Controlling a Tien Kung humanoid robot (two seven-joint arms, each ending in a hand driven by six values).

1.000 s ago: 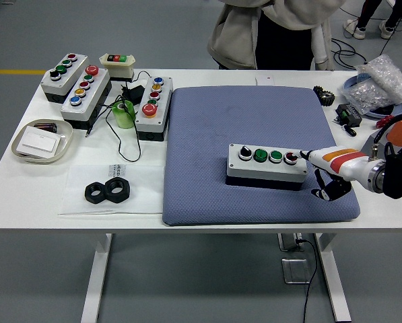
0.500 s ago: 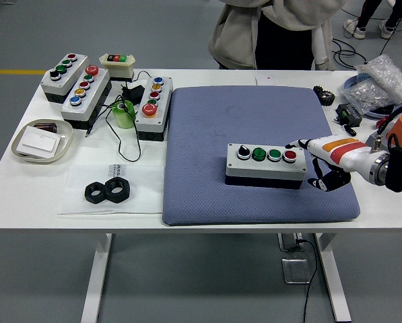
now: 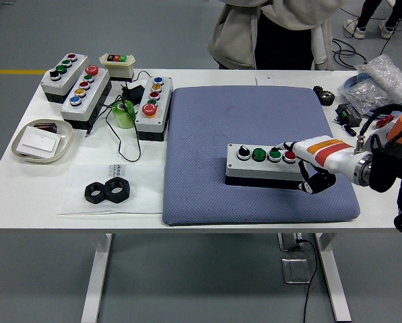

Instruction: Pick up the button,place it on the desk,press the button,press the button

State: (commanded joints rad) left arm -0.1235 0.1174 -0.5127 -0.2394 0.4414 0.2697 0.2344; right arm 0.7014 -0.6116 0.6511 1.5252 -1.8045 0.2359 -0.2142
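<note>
Button box (image 3: pixel 262 164), grey with a white top, lies on the blue pad (image 3: pixel 254 134) that covers the right half of the white bench (image 3: pixel 86 202). Its top carries a row of four controls: a black knob, two green buttons and a red button (image 3: pixel 289 156) at the right end. The right hand (image 3: pixel 302 161) reaches in from the right, its forefinger stretched over the red button and the other fingers curled under, grasping nothing. Whether the fingertip touches the button cannot be told. Three more button boxes (image 3: pixel 79 84) stand at the far left. A small printed label (image 3: pixel 118 168) lies near two black nuts (image 3: pixel 108 191); its writing is too small to read.
</note>
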